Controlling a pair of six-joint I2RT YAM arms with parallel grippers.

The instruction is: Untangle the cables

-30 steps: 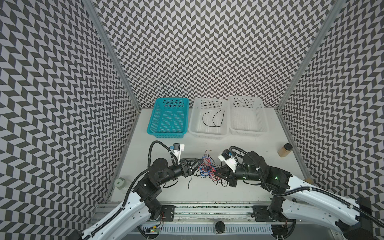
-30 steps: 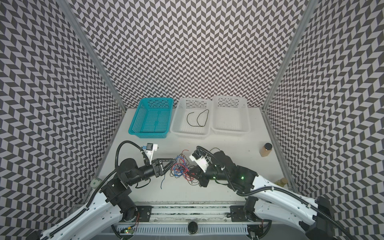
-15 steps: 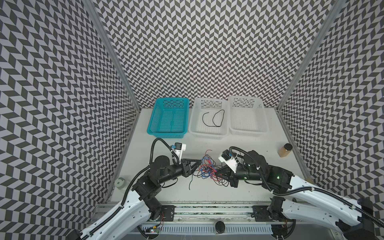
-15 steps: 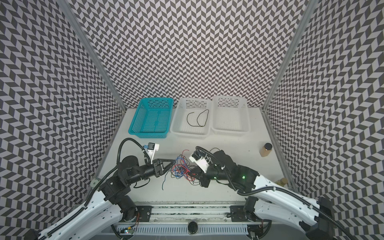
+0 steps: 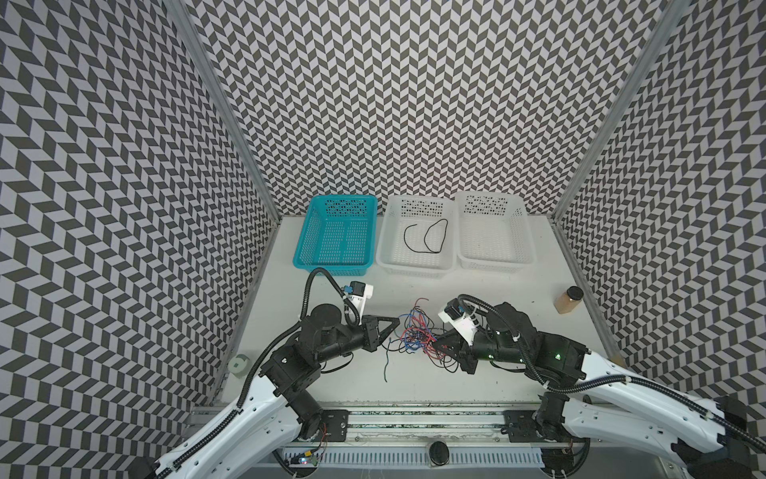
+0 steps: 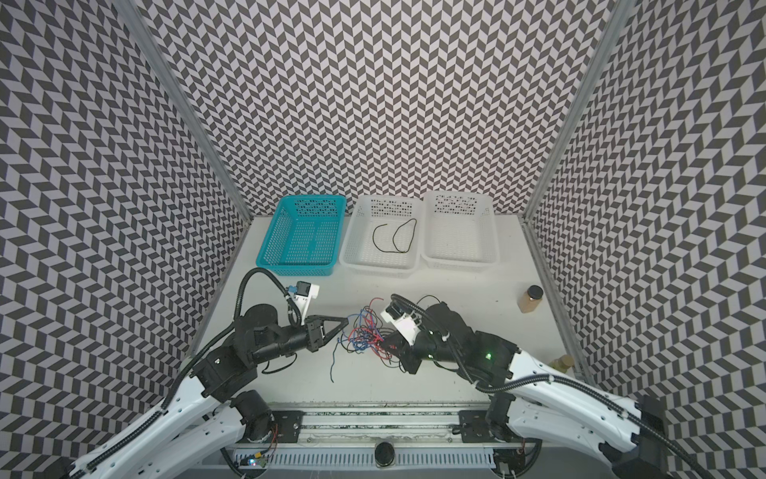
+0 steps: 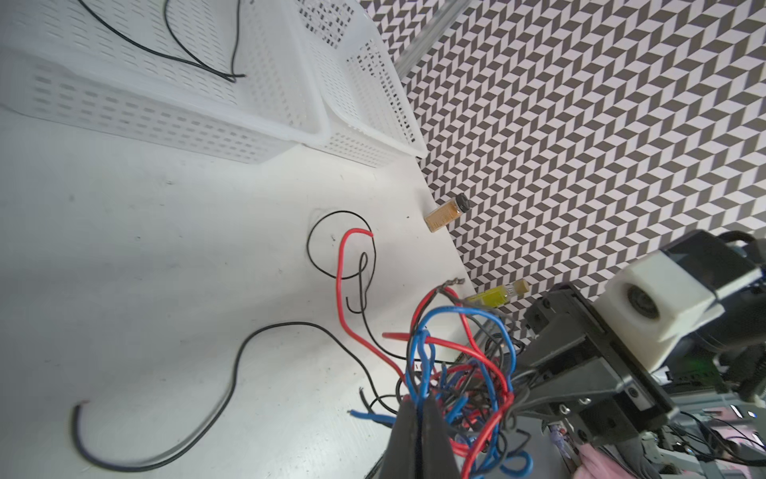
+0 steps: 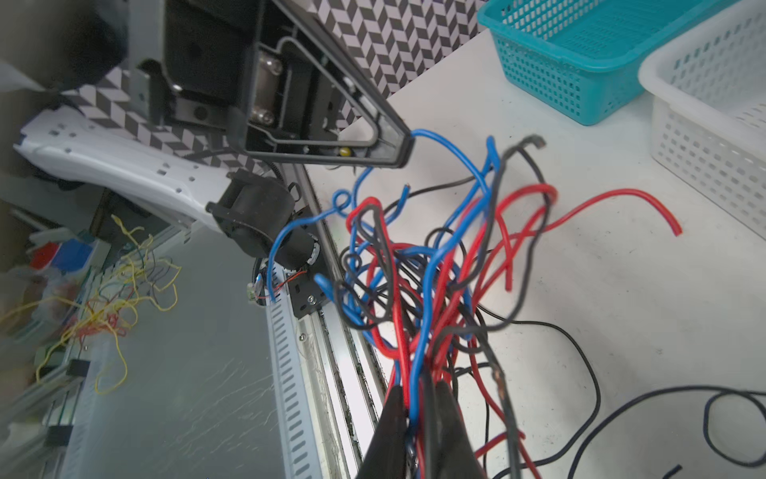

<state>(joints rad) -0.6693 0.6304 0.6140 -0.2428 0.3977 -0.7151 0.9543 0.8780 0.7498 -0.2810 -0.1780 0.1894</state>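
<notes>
- With both arms well above the table [image 5: 497, 373], the tangle [image 5: 416, 336] of red, blue and black cables sits directly between the two grippers, near the front edge and well apart from the baskets.
- Left gripper [image 5: 396, 321]: clenched. The right wrist view shows a blue cable [image 8: 431, 133] coming straight out of its closed tip.
- Right gripper [image 5: 435, 341]: fingers nearly together, with several blue and red strands pinched between them (right wrist view). It reads as a grasp on the tangle's right side, with the bundle raised off the table there.
- Key relation: the blue cable runs from the left gripper's tip rightward into the tangle, so its long axis lies roughly along the line joining the two grippers.
- Judgement: drawing the left gripper away to the left, with the right one as anchor, should pull along that axis. The left arm is nearer the teal basket [image 5: 331, 265].
- Risk: the strand loops through red and black neighbours, so it may drag the whole knot.
- One black cable [image 5: 405, 238] lies in the middle white basket [image 5: 414, 271].
</notes>
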